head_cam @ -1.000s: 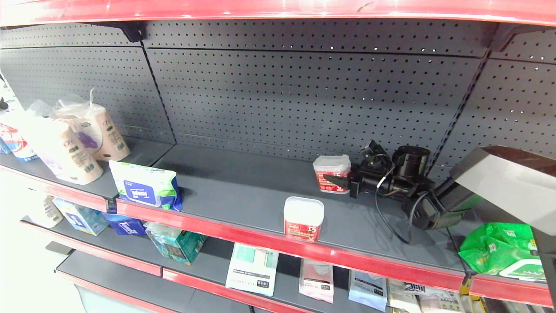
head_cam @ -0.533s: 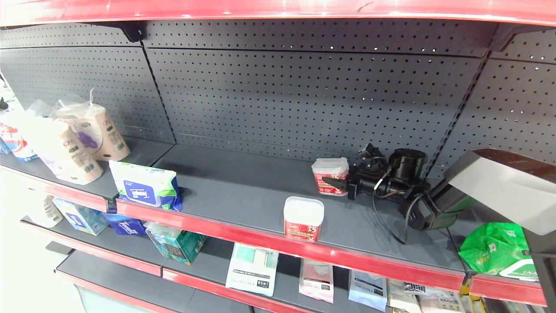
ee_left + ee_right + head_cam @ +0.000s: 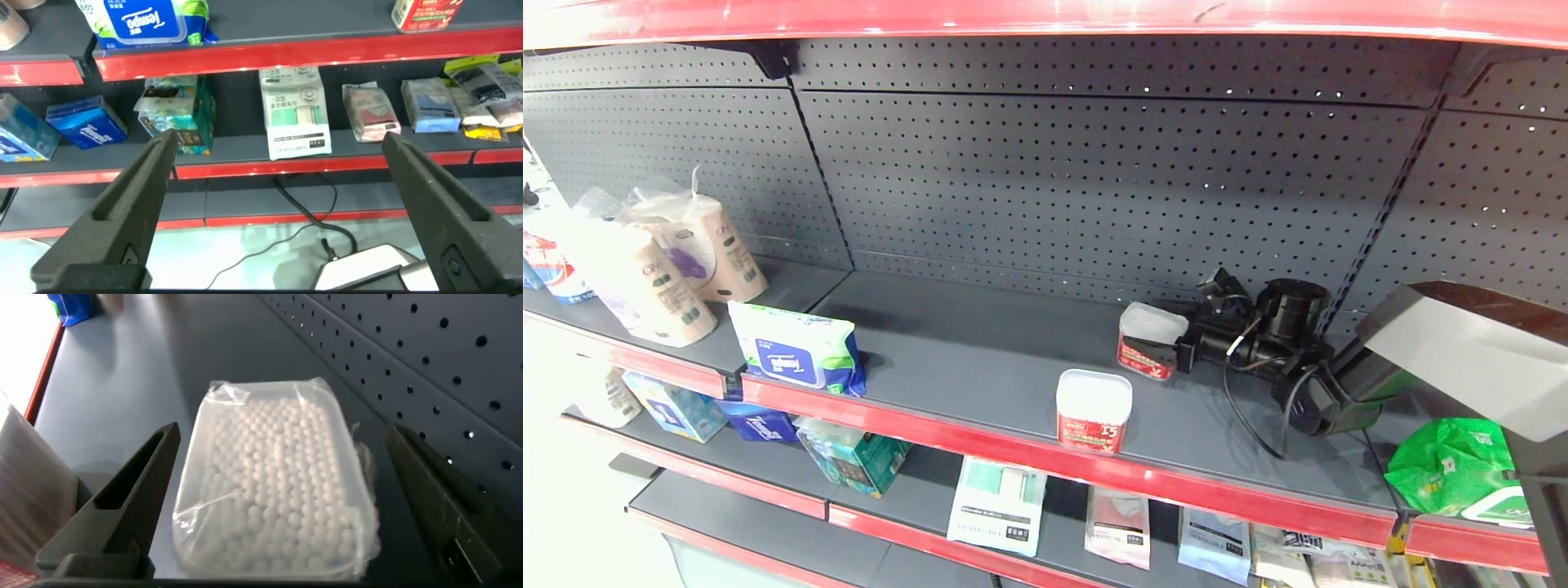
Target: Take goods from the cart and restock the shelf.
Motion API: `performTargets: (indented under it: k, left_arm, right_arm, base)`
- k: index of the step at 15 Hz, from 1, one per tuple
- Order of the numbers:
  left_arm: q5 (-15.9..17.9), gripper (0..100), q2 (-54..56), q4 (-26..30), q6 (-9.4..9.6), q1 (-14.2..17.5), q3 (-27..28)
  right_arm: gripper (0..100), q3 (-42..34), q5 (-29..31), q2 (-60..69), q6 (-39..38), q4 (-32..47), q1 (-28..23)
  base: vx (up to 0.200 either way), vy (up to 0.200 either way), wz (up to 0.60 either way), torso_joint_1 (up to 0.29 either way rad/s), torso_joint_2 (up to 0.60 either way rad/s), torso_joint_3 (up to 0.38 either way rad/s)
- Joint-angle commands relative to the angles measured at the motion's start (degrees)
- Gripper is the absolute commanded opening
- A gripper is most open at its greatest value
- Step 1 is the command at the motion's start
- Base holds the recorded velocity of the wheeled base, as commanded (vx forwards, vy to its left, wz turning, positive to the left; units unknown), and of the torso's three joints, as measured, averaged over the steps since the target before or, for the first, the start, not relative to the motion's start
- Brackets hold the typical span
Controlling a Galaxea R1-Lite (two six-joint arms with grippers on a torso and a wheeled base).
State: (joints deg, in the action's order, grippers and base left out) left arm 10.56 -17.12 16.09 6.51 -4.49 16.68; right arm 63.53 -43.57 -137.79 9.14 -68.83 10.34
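Observation:
A red-and-white tub of small white goods [image 3: 1147, 339] stands upright on the grey shelf [image 3: 980, 359], turned a little, at my right gripper [image 3: 1176, 349]. In the right wrist view the tub [image 3: 274, 482] lies between the spread fingers [image 3: 122, 514] of the right gripper [image 3: 282, 433], with a gap on each side; the gripper is open. A matching tub [image 3: 1094, 408] stands upright near the shelf's red front edge. My left gripper [image 3: 278, 139] hangs open with nothing in it, facing the lower shelves.
A blue-and-green wipes pack [image 3: 796, 347] and wrapped paper rolls [image 3: 670, 261] sit at the shelf's left. A green pack [image 3: 1462, 465] lies at the right under a grey box [image 3: 1478, 343]. The perforated back wall [image 3: 1094, 180] is close behind the tub. Lower shelves hold several packs.
The tub was held a little tilted in the right gripper's fingers; now it is let go and stands on the shelf. The right arm shifted slightly. The front tub has not moved.

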Motion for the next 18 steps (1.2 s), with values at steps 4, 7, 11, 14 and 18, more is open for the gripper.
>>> performTargets:
  k: [4,7,11,14,18]
  left_arm:
    - [-0.01,100,0.06,-0.10,0.08,0.00,0.11]
    - [-0.01,100,0.06,-0.10,0.08,0.00,0.11]
    - [-0.01,100,0.06,-0.10,0.35,0.00,0.11]
    - [-0.01,100,0.06,-0.10,0.43,0.00,0.11]
    - [-0.01,100,0.06,-0.10,0.43,0.00,0.11]
  right_arm:
    - [100,-3.94,-0.82,0.07,-0.09,-5.00,-1.37]
    - [100,-6.04,-2.92,0.42,0.26,-6.93,-2.60]
    - [100,-12.11,-2.75,2.09,0.26,-10.01,-2.60]
    - [100,-13.95,-1.61,2.53,0.26,-10.89,-2.95]
    - [100,-13.25,0.77,2.00,0.09,-10.80,-3.04]
  base:
    - [0.000,0.000,0.00,0.000,0.00,0.000]
    - [0.000,0.000,0.00,0.000,0.00,0.000]
    - [0.000,0.000,0.00,0.000,0.00,0.000]
    - [0.000,0.000,0.00,0.000,0.00,0.000]
    - [0.000,0.000,0.00,0.000,0.00,0.000]
